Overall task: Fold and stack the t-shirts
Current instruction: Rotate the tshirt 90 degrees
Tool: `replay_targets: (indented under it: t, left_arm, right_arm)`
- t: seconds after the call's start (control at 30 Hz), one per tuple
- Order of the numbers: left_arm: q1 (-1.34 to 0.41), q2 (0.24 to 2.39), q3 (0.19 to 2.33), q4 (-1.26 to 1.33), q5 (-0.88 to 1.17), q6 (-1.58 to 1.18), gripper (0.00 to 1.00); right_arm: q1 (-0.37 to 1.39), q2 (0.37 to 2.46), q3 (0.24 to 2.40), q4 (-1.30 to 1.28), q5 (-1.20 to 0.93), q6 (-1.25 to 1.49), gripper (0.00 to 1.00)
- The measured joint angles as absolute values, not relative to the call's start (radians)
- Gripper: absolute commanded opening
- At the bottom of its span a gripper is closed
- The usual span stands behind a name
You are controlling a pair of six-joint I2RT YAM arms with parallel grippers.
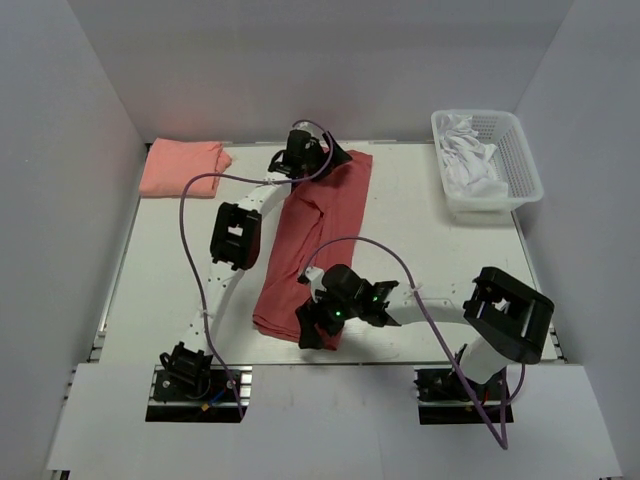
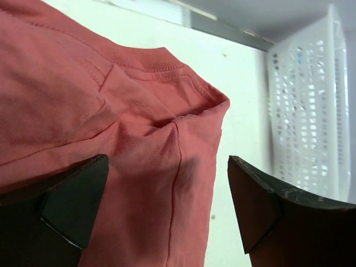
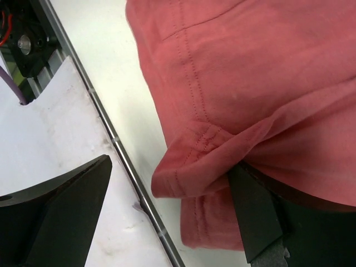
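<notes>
The brick-red t-shirt (image 1: 318, 235) lies folded into a long strip, running from the far middle of the table to the near edge. The salmon-pink t-shirt (image 1: 182, 167) lies folded at the far left. My left gripper (image 1: 320, 152) is open over the red shirt's far end; in the left wrist view (image 2: 167, 172) the collar and shoulder seam (image 2: 139, 72) lie between its fingers (image 2: 72, 206). My right gripper (image 1: 314, 326) is open at the shirt's near end (image 3: 183, 178); a hemmed corner (image 3: 189, 167) sits between the jaws, with cloth draped over the right finger (image 3: 256, 217).
A white plastic basket (image 1: 520, 150) holding white cloth stands at the far right and shows in the left wrist view (image 2: 311, 111). The table's metal front rail (image 3: 111, 133) runs just beside the shirt's near end. White walls enclose three sides of the table.
</notes>
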State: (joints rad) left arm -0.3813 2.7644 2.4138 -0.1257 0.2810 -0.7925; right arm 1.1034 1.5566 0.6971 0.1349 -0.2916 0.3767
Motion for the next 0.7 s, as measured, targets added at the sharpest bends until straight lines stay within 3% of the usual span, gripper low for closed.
replay_targets:
  t: [0.3,0.7]
  left_arm:
    - [-0.408,2.757,2.394,-0.105,0.255,-0.832,0.99]
    - [-0.376,2.632,2.349,-0.381,0.024,-0.793,0.99]
  right_arm:
    - [1.132,1.548,0.709,0.113,-0.271,0.366,0.90]
    - [1.141,1.354,0.660,-0.055,-0.211,0.358,0.90]
